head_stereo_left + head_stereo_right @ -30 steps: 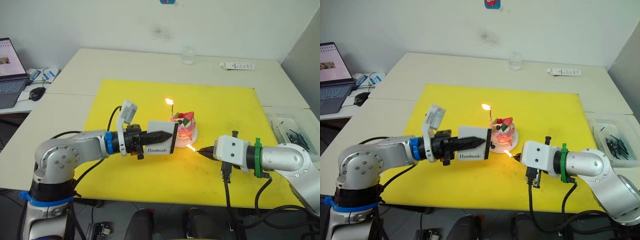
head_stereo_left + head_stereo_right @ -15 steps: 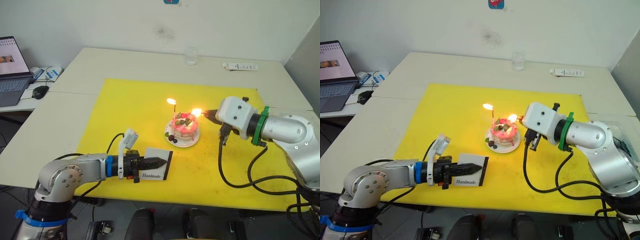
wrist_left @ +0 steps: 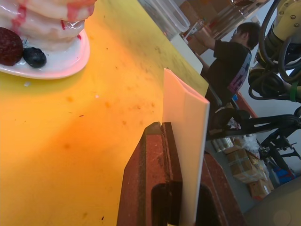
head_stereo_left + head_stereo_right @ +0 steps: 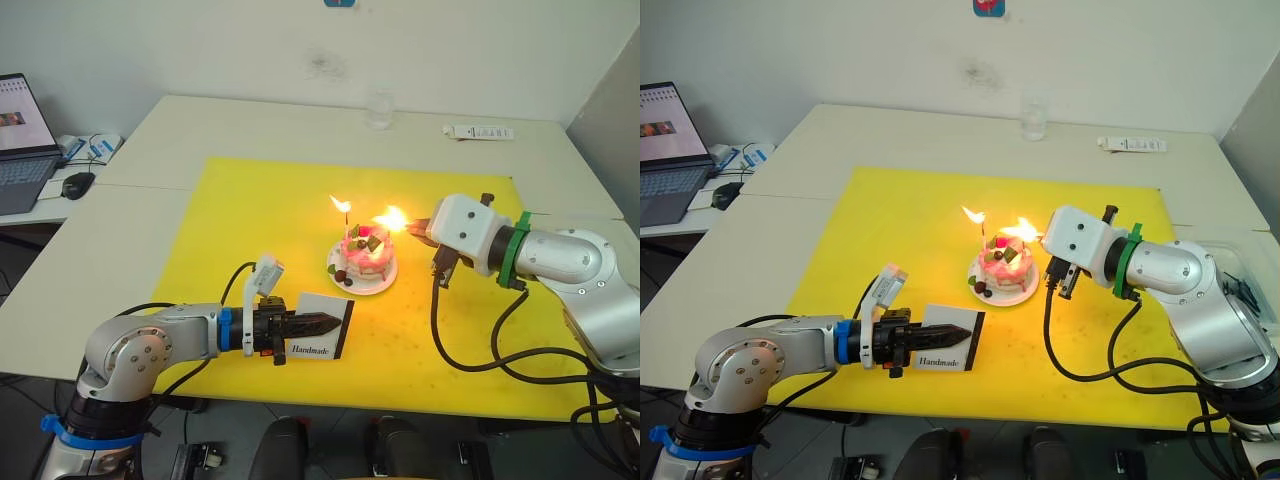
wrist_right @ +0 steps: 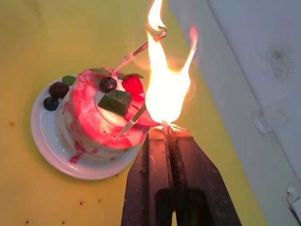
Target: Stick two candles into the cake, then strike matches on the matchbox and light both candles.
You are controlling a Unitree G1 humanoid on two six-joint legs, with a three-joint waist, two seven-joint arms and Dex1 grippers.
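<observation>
The matchbox (image 4: 322,325), nearest of all, stands on edge just above the yellow mat (image 4: 250,210), gripped in my left jaws (image 4: 337,320), which have lowered it since a second ago. It sits at about seven o'clock from the cake (image 4: 363,255) and well apart from it.

The cake rests on its white plate at the middle of the mat. The candle (image 4: 346,222) on its far left side, at eleven o'clock, burns with a small steady flame, as it did a second ago. The second candle (image 5: 132,119) leans out of the cake's right side towards three o'clock, its tip reaching the big flame.

At that tip, my right jaws (image 4: 416,226) are clenched on a burning match (image 5: 165,128). A second ago this match burned low in front of the cake; half a second ago it arrived at the cake's right side; now its flame has flared tall and bright against the second candle's tip, and very close to my own fingertips (image 5: 157,141).

I judge the task to be at its last step: one candle lit, the other taking flame. Whether its wick has caught cannot be told through the glare.

A clear glass (image 4: 377,110) stands far off at twelve o'clock.
</observation>
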